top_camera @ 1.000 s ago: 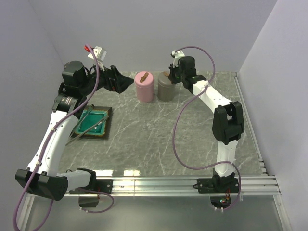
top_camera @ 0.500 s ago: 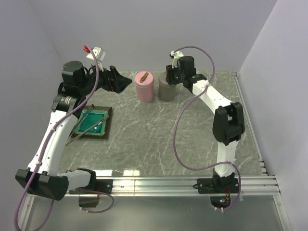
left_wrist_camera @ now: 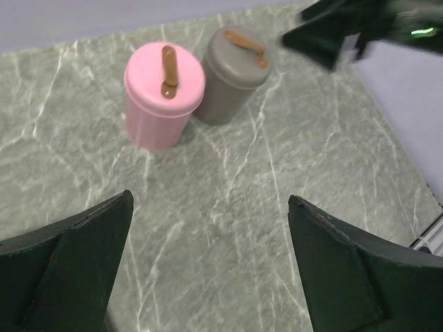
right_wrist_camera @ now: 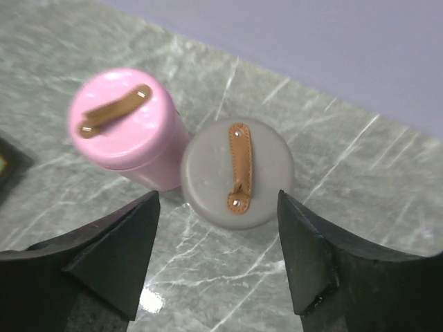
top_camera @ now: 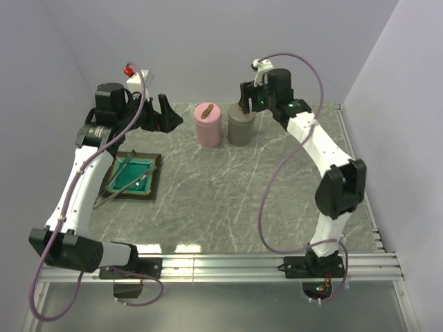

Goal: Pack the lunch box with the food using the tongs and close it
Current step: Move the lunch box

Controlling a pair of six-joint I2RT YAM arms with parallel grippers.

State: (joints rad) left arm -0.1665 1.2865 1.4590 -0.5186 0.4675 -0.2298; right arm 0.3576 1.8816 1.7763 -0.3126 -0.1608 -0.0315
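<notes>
Two lidded canisters stand side by side at the back of the table — one pink [top_camera: 208,124], one grey [top_camera: 240,128] — and one pair of tongs [top_camera: 115,181] lies slantwise across the single teal tray [top_camera: 155,178] at the left. The right gripper [right_wrist_camera: 218,197] hangs over the grey canister, jaws spread and empty, well apart from the tongs. The left gripper [left_wrist_camera: 211,199], wide and empty, hovers beyond the tray.

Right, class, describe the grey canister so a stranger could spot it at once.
At the far edge of the marble table two lidded canisters stand side by side. The grey canister is the right-hand one from above; the pink canister beside it has the same brown strap, so colour decides.
</notes>
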